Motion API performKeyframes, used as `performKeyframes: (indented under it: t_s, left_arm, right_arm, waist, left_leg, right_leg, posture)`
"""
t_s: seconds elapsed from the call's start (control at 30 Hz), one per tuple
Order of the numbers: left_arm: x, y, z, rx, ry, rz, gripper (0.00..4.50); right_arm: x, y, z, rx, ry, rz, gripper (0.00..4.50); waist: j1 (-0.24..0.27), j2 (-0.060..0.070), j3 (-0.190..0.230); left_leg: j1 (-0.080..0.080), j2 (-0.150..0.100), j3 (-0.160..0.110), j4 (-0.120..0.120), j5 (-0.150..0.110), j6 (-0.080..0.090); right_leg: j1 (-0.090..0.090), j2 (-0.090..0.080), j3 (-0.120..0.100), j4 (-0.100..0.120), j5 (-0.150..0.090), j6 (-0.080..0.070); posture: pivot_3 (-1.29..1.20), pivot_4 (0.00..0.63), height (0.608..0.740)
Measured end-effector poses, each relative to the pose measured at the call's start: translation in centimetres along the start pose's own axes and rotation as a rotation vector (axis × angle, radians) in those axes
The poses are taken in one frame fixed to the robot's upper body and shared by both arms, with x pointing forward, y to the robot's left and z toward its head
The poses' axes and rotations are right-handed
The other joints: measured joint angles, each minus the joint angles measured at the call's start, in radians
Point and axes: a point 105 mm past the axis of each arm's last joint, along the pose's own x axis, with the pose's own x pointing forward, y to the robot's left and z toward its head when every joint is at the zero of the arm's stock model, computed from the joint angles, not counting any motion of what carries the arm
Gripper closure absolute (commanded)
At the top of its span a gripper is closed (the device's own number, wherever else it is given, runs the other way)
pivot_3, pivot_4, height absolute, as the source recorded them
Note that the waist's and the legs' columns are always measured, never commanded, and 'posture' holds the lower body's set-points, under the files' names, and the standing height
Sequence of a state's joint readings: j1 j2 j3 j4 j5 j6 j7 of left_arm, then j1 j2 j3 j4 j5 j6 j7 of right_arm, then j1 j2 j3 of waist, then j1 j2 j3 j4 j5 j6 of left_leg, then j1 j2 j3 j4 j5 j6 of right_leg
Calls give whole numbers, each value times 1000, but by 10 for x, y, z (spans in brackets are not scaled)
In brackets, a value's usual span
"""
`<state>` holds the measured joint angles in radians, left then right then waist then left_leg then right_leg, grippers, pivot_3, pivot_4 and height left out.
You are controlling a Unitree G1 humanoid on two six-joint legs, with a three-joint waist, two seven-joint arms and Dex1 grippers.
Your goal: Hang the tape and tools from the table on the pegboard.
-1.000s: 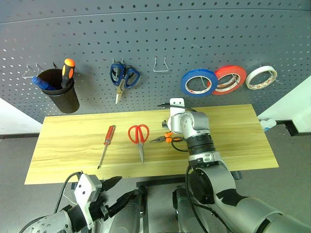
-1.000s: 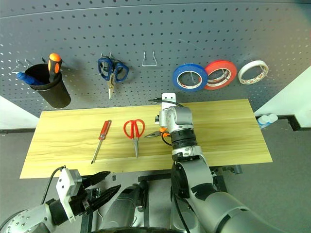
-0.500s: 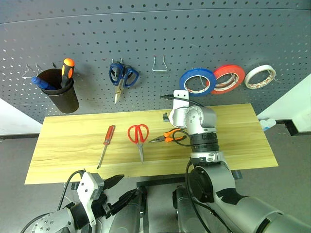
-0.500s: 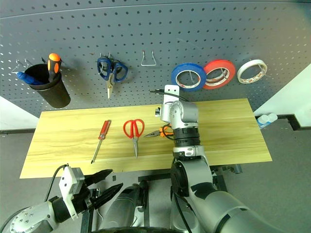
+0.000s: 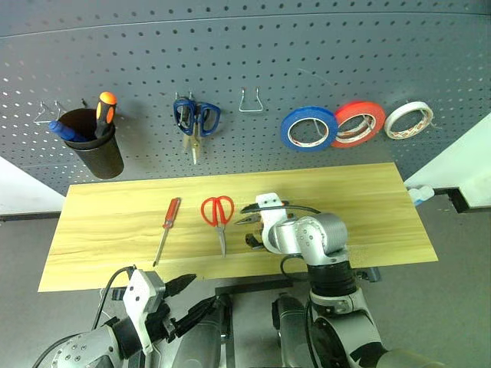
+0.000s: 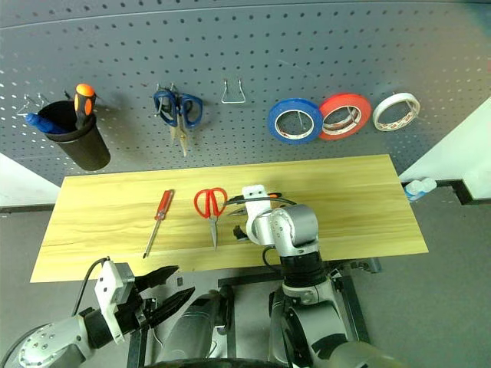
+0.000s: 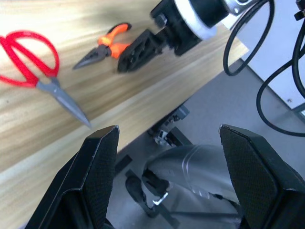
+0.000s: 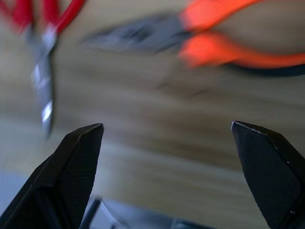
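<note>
The blue tape (image 5: 308,128) hangs on the pegboard (image 5: 245,69). Three tools lie on the table (image 5: 368,215): a red-handled screwdriver (image 5: 167,228), red scissors (image 5: 219,215) and orange-handled pliers (image 7: 102,47). My right gripper (image 8: 166,125) points steeply down at the table, open and empty. The pliers (image 8: 190,38) lie just beyond its fingertips, with the scissors' blade (image 8: 43,90) off to one side. My right arm covers most of the pliers in the eye views. Open and empty, my left gripper (image 5: 192,297) hangs low in front of the table's near edge.
On the pegboard a red-orange tape (image 5: 357,124) and a white tape (image 5: 409,120) hang right of the blue one. Blue-handled scissors (image 5: 196,119) and an empty hook (image 5: 252,101) are at the middle. A black cup (image 5: 96,146) with an orange-handled screwdriver hangs at the left.
My right gripper has drawn back toward me from over the pliers to their near side and tilted further down, still open. The left gripper has stayed put.
</note>
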<state>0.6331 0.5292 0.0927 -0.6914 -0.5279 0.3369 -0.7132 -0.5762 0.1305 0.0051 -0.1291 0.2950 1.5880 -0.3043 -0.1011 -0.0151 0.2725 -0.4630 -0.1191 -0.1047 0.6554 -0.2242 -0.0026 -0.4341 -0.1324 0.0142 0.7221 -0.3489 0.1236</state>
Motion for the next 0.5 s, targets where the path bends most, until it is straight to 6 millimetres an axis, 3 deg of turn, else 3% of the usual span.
performKeyframes:
  t_s: [0.27, 0.5]
  left_arm:
    - [1, 2, 1, 10, -3, -1, 991]
    - [2, 4, 0, 9, 2, 1, 991]
  right_arm:
    - [0, -6, 1, 10, -4, -25, 23]
    - [0, -35, -1, 110, 6, -132, 23]
  waist:
    - [4, 0, 0]
    - [3, 0, 0]
  left_leg:
    - [-1, 0, 0, -1, 0, 0]
    - [-1, 0, 0, -1, 0, 0]
  right_leg:
    - [0, 0, 0, -2, 0, 0]
    - [0, 0, 0, -2, 0, 0]
  posture:
    - [-104, 286, 680]
    - [-104, 286, 680]
